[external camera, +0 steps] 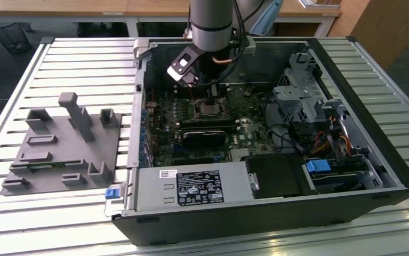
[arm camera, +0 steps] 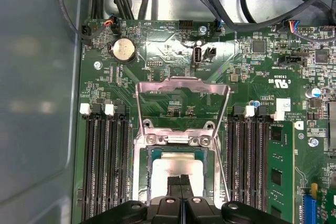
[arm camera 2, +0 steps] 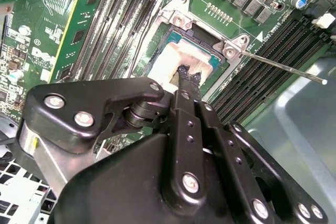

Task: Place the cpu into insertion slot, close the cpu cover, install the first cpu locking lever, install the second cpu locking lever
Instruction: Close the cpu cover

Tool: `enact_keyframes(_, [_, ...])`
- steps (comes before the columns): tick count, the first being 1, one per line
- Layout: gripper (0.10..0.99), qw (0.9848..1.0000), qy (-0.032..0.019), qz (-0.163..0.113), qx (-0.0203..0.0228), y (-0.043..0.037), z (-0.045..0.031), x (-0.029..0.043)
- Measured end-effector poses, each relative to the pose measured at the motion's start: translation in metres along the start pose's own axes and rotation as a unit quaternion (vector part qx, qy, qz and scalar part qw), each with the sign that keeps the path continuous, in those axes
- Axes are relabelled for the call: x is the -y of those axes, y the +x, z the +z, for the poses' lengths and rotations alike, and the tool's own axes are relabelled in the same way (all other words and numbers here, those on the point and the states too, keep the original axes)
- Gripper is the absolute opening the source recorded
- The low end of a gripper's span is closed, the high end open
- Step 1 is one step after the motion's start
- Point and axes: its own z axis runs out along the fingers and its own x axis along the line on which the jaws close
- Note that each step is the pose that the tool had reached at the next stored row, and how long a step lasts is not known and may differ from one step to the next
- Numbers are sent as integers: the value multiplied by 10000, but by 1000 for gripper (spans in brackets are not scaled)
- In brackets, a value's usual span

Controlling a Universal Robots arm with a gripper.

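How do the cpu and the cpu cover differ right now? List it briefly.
The cpu lies flat in the insertion slot; the cpu cover is swung open, off the slot. The cpu is a solid plate; the cpu cover is an open frame with board showing through. The gripper sits at the cpu, not the cpu cover. Both are silvery metal.
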Motion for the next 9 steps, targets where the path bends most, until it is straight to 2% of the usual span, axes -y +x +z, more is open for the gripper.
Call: enact_keyframes(9, [106, 10000, 0, 0, 0, 1, -52, -4])
